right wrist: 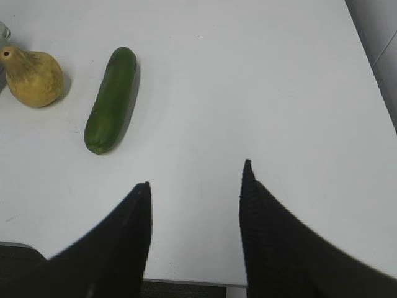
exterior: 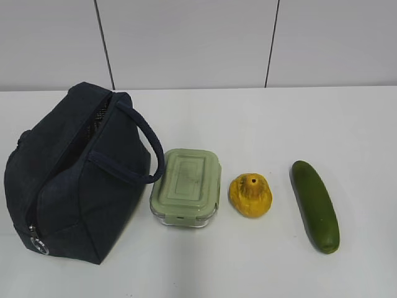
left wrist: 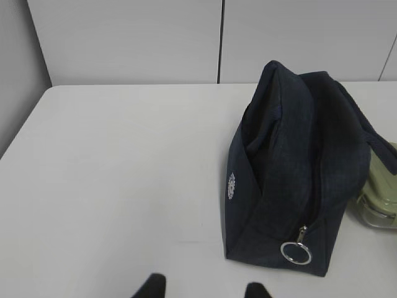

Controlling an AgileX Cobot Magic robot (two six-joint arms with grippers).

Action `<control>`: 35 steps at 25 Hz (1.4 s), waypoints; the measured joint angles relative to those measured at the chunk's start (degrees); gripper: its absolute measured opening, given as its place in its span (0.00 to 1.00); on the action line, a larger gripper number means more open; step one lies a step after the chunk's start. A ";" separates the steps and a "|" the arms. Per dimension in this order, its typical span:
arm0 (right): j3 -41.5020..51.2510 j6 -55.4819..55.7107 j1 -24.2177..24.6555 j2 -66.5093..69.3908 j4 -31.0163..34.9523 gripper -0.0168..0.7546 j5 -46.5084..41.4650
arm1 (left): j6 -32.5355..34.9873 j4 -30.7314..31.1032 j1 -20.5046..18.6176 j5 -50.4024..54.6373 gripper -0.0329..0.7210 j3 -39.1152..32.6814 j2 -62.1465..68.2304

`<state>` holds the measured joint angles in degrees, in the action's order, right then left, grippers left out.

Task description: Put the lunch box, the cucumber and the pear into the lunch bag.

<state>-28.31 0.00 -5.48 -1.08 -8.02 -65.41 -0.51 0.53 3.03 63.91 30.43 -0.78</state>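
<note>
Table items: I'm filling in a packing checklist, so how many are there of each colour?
Navy: 1, the lunch bag
Green: 2, the lunch box with its sage lid, and the cucumber
Yellow-orange: 1, the pear
Total: 4

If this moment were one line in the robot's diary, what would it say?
stage: not started | lunch bag: unzipped | lunch box, pear, cucumber: on table | left gripper, right gripper: open, empty

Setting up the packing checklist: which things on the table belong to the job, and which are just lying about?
Job:
dark navy fabric lunch bag
clear glass lunch box with sage-green lid
bumpy yellow pear
long dark green cucumber

Lying about:
nothing else visible
</note>
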 joint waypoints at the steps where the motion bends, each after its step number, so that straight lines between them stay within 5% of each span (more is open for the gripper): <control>1: 0.00 0.00 0.00 0.00 0.00 0.50 0.00 | 0.00 0.00 0.00 0.00 0.36 0.00 0.00; 35: 0.00 0.00 0.00 0.00 -0.12 0.50 0.00 | 0.00 0.00 0.00 0.00 0.36 0.00 0.00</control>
<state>-28.31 0.00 -5.48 -1.08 -8.14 -65.41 -0.51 0.53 3.03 63.91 30.43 -0.78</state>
